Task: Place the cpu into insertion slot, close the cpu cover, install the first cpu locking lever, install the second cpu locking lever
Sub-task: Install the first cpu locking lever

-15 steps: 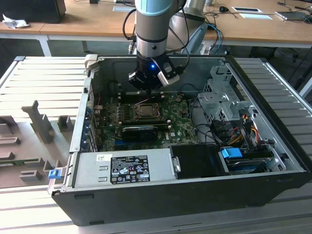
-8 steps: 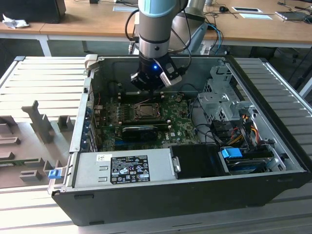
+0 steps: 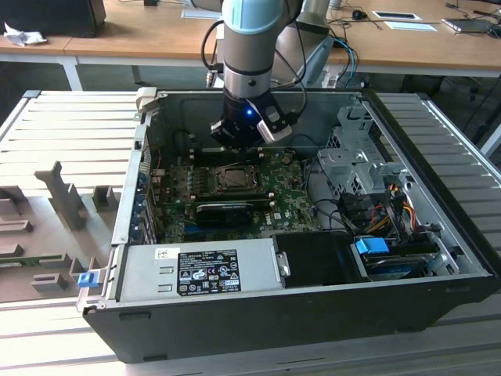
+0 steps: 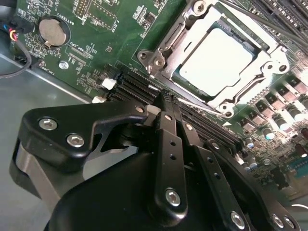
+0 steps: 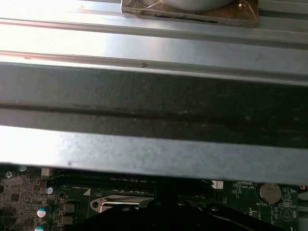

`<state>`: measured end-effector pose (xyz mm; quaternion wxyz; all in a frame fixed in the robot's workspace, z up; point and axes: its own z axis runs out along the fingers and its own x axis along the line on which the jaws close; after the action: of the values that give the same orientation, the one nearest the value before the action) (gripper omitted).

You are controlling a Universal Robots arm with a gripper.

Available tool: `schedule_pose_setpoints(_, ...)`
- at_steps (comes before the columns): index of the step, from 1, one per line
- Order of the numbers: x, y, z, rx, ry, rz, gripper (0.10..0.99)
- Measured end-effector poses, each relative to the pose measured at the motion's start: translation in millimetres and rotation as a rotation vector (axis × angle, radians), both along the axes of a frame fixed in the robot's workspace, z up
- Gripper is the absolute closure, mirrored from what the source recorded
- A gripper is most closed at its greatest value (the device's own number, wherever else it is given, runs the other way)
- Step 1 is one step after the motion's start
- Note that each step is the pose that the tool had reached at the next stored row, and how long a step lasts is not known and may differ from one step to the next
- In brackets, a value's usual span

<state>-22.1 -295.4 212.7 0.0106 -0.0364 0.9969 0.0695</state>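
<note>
on the exterior view's left, grey moulded fixtures sat on the slatted metal counter beside the open black computer case, whose grey power supply box lay along its near edge. toward the middle, the black gripper of the pale blue-and-grey robot arm hung low inside the case, just behind the square insertion slot with its silver metal rim on the green circuit board. on the exterior view's right stood a silver drive cage and a tangle of coloured cables.

in the second wrist view, a round silver coin battery lay on the board's far corner. the long black memory slots ran between the gripper and the socket, and the jaws stood clenched together, tips meeting with nothing between them. further over, the pale silver-beige square cpu was seated flat in the insertion slot, and the thin silver metal cpu cover with its cut-out centre appeared to lie down around the chip.

judged from this, placing the chip was done and the cover looked closed. whether either locking lever was latched could not be told, so the lever steps seemed to remain.
</note>
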Motion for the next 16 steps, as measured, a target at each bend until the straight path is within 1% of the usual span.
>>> schedule_pose_setpoints(2, 0.0, 0.0, -3.0, 0.000, 0.0000, 0.001, 0.980)
schedule_pose_setpoints(5, 0.0, 0.0, -5.7, 0.000, 0.0001, 0.001, 0.980)
schedule_pose_setpoints(7, 0.2, 0.0, -7.7, -0.003, 0.0001, 0.001, 0.980)
schedule_pose_setpoints(9, 0.6, 0.0, -8.2, -0.007, 0.0001, 0.001, 0.980)
schedule_pose_setpoints(10, 0.8, -0.1, -9.0, -0.013, 0.0000, 0.001, 0.980)
schedule_pose_setpoints(12, 1.0, 0.0, -9.9, -0.018, 0.0000, 0.001, 0.980)
schedule_pose_setpoints(16, 1.0, 0.0, -11.7, -0.020, 0.0001, 0.001, 0.980)
